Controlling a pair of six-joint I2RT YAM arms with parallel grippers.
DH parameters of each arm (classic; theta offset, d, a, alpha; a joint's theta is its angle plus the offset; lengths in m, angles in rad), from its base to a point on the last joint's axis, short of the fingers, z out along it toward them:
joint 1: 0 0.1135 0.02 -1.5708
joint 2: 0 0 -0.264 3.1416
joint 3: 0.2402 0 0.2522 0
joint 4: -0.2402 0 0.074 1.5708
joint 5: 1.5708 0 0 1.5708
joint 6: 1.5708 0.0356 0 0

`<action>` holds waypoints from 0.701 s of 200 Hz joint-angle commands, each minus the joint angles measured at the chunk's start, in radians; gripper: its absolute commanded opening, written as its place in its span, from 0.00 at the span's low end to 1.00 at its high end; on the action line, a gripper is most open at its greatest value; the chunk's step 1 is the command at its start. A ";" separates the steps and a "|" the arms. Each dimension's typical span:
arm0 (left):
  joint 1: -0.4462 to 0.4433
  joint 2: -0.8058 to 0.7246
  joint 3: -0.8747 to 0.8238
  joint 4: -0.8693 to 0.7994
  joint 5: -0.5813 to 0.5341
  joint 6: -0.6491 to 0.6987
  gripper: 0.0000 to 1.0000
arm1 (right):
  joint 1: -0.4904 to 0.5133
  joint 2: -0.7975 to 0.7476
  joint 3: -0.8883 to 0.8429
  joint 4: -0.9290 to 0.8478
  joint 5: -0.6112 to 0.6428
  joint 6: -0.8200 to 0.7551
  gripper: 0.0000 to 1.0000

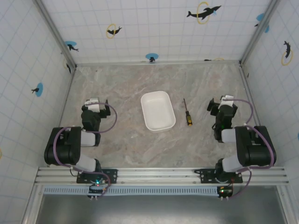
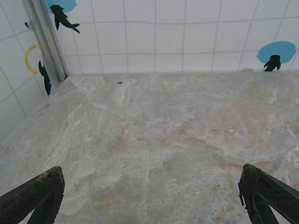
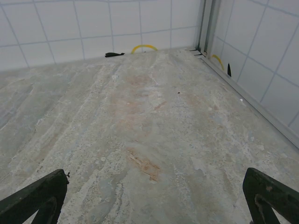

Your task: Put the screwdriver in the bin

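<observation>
The small thin screwdriver with a dark metal shaft and a short yellow-orange handle (image 1: 187, 113) lies flat on the table, handle toward the near edge and shaft pointing far. It is just right of the shallow white rectangular plastic bin with rounded corners (image 1: 158, 111), with a strip of bare surface between the two. The bin sits around the middle of the beige marble-patterned tabletop (image 1: 131, 144), turned slightly askew, with nothing inside it. To the right of the screwdriver is the right gripper (image 1: 223, 103), near it but apart. In the right wrist view its dark fingers (image 3: 46, 189) sit at the bottom corners, spread wide over bare table and gripping nothing. The left gripper (image 1: 96, 105) is well to the left of the bin, and in the left wrist view its fingers (image 2: 46, 186) are likewise wide apart and empty. White tiled walls (image 1: 154, 28) with black dolphin stickers enclose the table on the left, far and right sides
</observation>
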 commanded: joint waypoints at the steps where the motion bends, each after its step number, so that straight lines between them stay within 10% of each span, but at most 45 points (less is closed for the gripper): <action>1: 0.007 0.011 0.019 0.008 0.022 0.002 0.98 | 0.003 0.002 0.027 0.022 0.015 0.000 0.99; 140: 0.007 0.012 0.020 0.009 0.022 0.002 0.98 | 0.035 -0.002 0.013 0.046 0.107 -0.003 0.99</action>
